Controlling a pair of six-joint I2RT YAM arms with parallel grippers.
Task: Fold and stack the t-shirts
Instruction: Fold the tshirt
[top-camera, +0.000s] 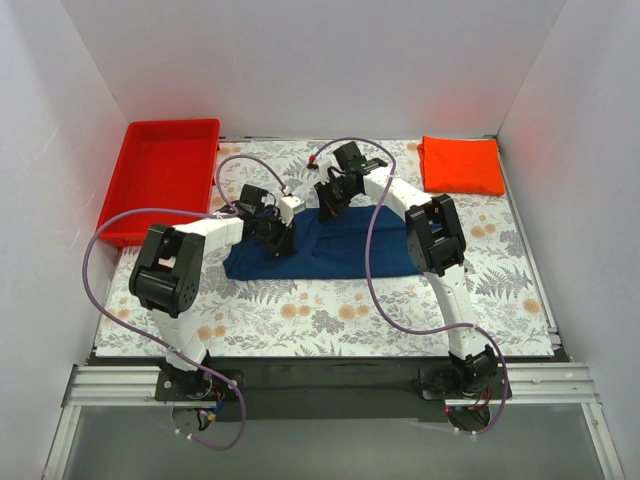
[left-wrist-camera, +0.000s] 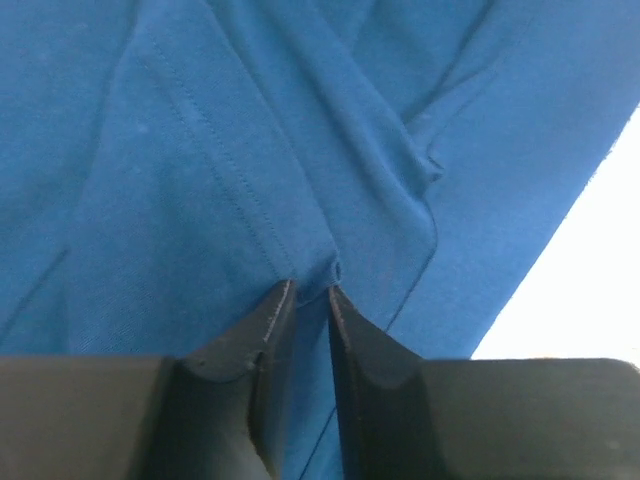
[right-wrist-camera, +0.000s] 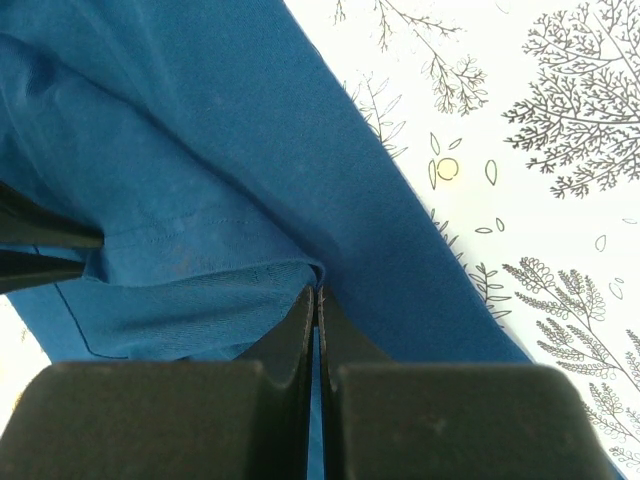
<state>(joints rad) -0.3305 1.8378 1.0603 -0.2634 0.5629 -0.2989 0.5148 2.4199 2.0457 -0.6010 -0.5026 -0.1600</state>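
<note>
Lying mid table (top-camera: 300, 320), navy shirt (top-camera: 335, 255) has long axis L-R; left gripper (left-wrist-camera: 308, 292) is opening on fabric near its left end, right gripper (right-wrist-camera: 317, 293) clamped on its far edge. Folded square, orange shirt (top-camera: 460, 165) sits in far-right corner.

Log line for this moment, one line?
left gripper: opening on navy t-shirt | right gripper: shut on navy t-shirt | orange t-shirt: folded, far right

L arm (top-camera: 165, 265) folds in at frame left-center, R arm (top-camera: 435, 235) reaches up to center. L gripper (top-camera: 272, 232) & R gripper (top-camera: 330, 198) point down, L jaws opening, R jaws pinched tight on navy shirt (top-camera: 345, 250).
</note>
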